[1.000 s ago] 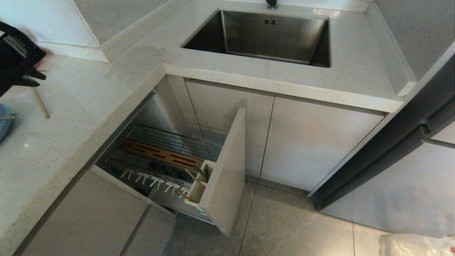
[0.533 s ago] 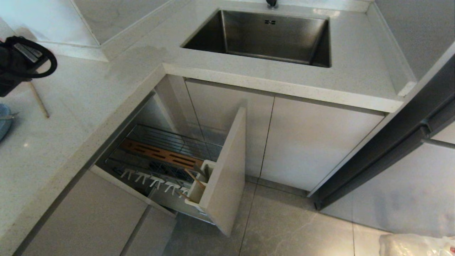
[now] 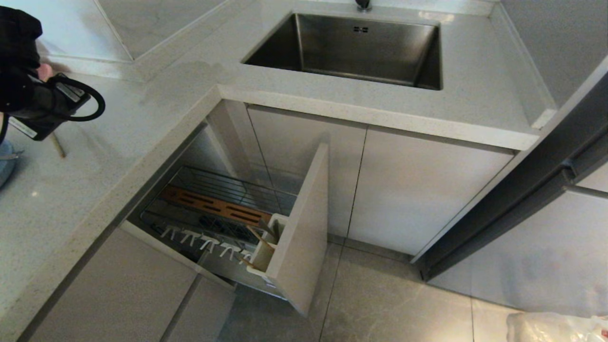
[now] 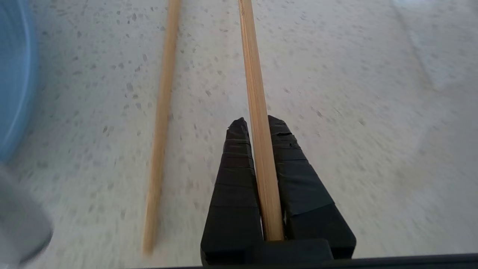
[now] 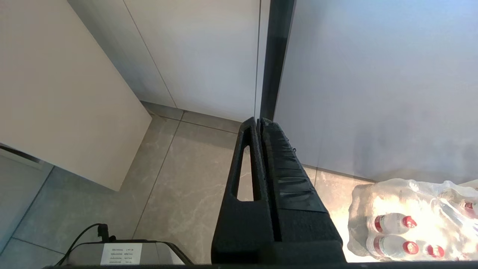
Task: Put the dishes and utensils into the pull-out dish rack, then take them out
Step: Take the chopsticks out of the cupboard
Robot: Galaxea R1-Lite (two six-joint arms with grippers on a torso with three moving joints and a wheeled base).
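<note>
In the head view the left arm's wrist sits at the upper left over the countertop (image 3: 118,156), while the pull-out dish rack (image 3: 213,209) stands open at lower centre, a chopstick (image 3: 259,237) leaning in its white utensil cup (image 3: 266,251). In the left wrist view the left gripper (image 4: 255,125) clamps one wooden chopstick (image 4: 257,93) at centre frame, a second chopstick (image 4: 160,123) lies on the counter to its left, and a pale-blue dish (image 4: 15,74) fills the left edge. In the right wrist view the right gripper (image 5: 259,121) hangs at centre with fingers pressed together, empty, above the floor tiles (image 5: 179,179), with bottled water (image 5: 410,224) at lower right.

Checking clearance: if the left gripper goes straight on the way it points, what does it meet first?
Likely the countertop. The left gripper, shut on one chopstick, points down at a slant toward the bare speckled surface; the held chopstick's far end would probably touch first. The other chopstick lies off to the side. Depth unclear.
</note>
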